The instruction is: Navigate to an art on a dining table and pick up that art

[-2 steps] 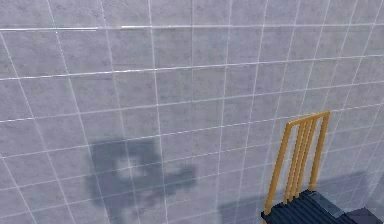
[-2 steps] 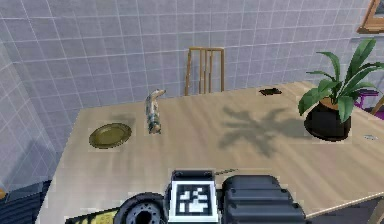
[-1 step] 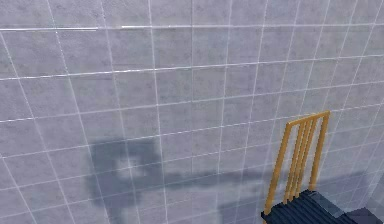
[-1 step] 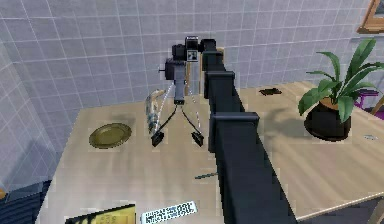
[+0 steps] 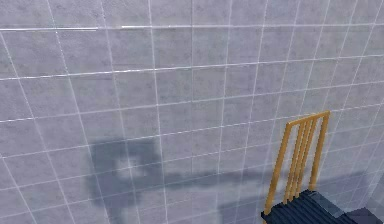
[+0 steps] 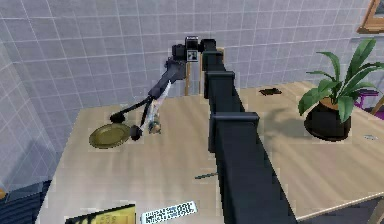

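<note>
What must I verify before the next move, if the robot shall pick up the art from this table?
1. Reach to the table: ok. The arm stretches out above the tabletop.
2. Target found: cannot tell. A small pale thing stands near the gripper, but its shape is too unclear to call it the art.
3. Gripper lined up on the small pale thing: cannot tell whether it is over, beside or touching it.
4. Gripper load: cannot tell, since things lie on the table behind its far end.
5. Neighbours: probably not ok. The olive plate lies close to the fingers and might be bumped.
6. Potted plant: ok, well apart from the arm.
</note>
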Motion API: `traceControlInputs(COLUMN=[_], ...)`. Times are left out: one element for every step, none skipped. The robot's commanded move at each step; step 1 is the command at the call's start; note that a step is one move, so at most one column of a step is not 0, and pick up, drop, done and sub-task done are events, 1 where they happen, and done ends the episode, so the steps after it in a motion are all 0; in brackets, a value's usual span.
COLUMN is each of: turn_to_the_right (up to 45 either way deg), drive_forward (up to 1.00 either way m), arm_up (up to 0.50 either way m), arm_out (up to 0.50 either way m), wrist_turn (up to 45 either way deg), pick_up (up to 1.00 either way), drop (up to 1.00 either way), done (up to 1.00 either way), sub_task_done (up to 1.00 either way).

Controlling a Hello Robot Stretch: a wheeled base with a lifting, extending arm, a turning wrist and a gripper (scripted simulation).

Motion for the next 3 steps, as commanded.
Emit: traceControlInputs(turn_to_the_right=[0.0,0.0,0.0], drive_forward=[0.0,0.0,0.0], arm_up=[0.0,0.0,-0.2], arm_out=[0.0,0.0,0.0], wrist_turn=[45.0,45.0,0.0], pick_up=[0.0,0.0,0.0], drop=[0.0,0.0,0.0], done=[0.0,0.0,0.0], sub_task_done=[0.0,0.0,0.0])
